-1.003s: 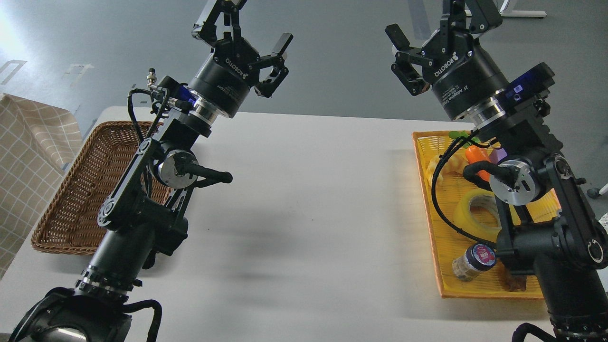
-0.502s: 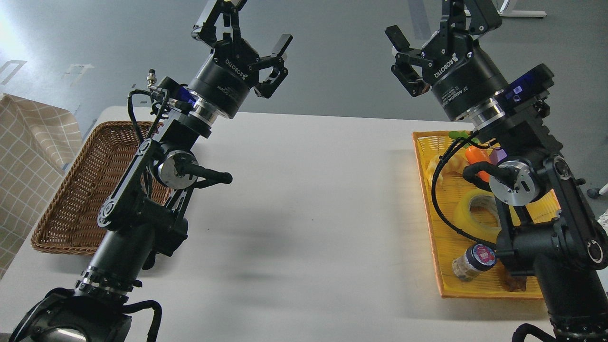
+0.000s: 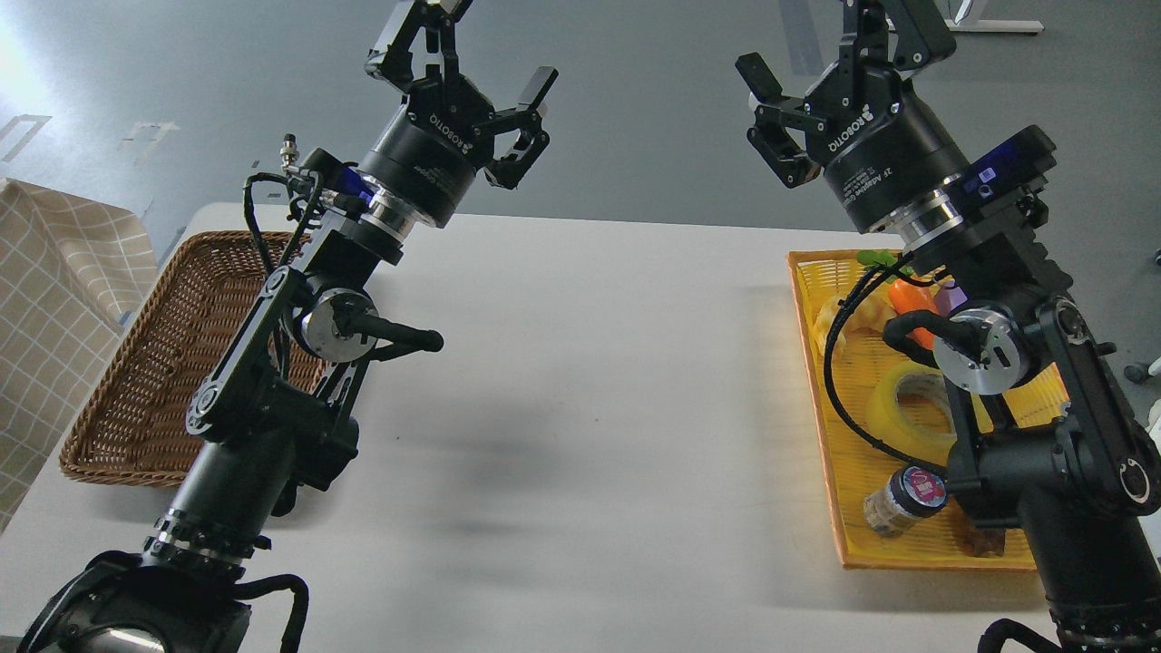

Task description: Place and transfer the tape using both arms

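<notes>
Tape (image 3: 910, 410) lies in the yellow tray (image 3: 848, 508) on the desk (image 3: 590, 381), partly behind the right arm; left gripper (image 3: 472, 68) and right gripper (image 3: 830, 50) hang raised, jaws wide, empty.

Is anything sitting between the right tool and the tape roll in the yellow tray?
Only the right arm's own elbow and black cable overlap the tape in this view. The right tool is raised, open. The small jar lies beside the tape, not over it.
</notes>
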You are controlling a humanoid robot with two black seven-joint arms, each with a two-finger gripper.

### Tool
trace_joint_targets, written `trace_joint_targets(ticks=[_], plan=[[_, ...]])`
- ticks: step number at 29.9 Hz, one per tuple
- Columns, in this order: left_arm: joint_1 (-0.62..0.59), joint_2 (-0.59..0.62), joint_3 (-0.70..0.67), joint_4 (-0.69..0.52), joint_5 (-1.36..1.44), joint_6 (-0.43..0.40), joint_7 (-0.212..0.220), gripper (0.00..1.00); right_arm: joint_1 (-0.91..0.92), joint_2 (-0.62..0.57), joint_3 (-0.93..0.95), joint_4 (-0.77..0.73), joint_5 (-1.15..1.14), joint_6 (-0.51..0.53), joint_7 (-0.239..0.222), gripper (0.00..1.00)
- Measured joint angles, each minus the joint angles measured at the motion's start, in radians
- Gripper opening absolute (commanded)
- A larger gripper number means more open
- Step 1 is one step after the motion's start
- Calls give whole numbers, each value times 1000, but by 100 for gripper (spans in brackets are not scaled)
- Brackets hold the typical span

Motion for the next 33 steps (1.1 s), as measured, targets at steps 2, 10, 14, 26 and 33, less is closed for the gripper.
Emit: trace_joint_targets(ticks=[2,10,14,26,33], plan=[[0,0,0,1,-1,0,0,98,-2,0,0,0,0,0,0,100],[0,0,1,2,-37,-1,-1,98,-3,0,2,3,0,0,0,100],[0,0,2,2,-40,-3,-1,98,-2,0,3,4,0,0,0,100],[0,0,3,2,-39,-2,0,98,-4,0,11,9,2,0,0,100],[0,0,2,1,-39,-2,0,98,-4,0,14,11,3,4,2,100]])
